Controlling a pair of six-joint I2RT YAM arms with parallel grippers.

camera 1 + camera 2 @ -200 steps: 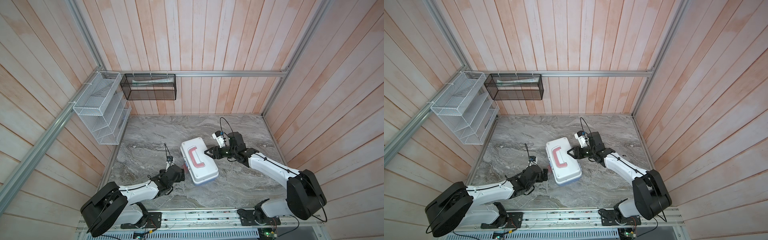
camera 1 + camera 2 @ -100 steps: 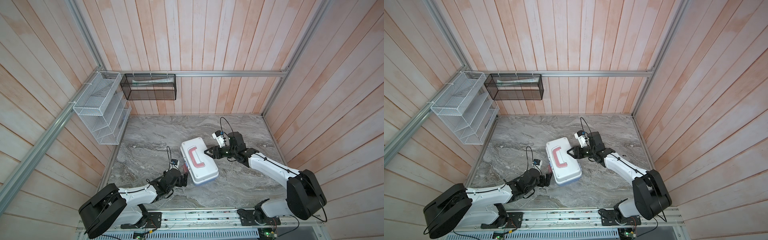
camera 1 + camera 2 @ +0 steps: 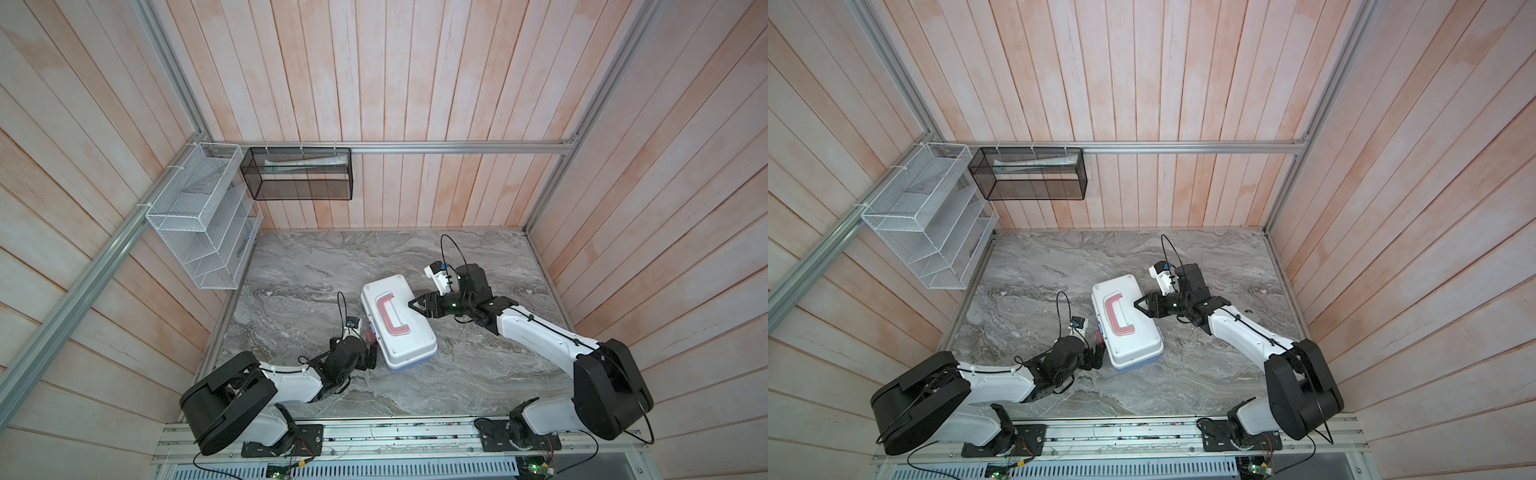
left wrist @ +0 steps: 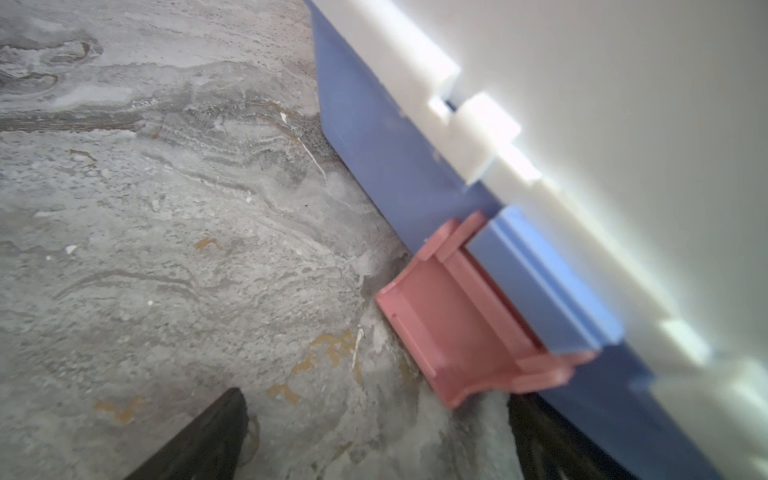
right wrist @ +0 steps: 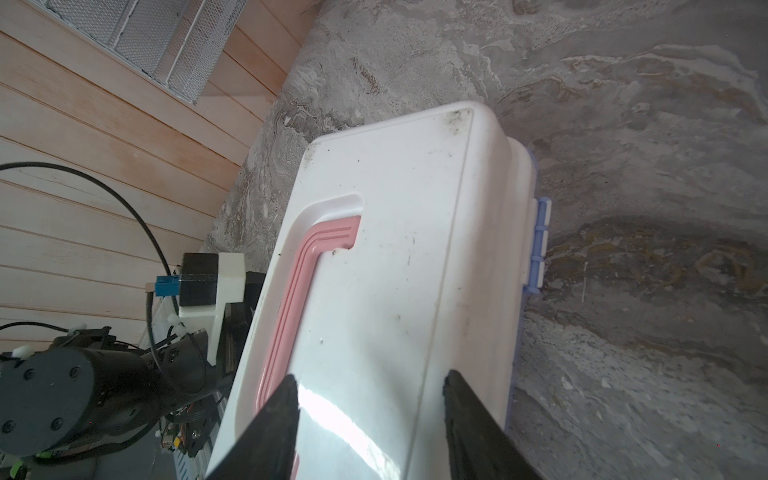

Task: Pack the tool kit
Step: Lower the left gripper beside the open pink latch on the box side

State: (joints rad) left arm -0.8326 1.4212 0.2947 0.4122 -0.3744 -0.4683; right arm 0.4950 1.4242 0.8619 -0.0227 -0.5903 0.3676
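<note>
Left end effector neared the rectangular plastic case's pink latch.

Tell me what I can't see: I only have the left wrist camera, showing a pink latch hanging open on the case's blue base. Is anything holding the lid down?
Observer: Yes. The right claw seems to rest on top of the white lid, fingers parted, beside the handle.
Operator: Is the handle sticking up?
Observer: No, the pink handle lies flat in its recess in the lid.
Operator: Where are the hinges?
Observer: A blue and white hinge sits on the long side opposite your latch.
</note>
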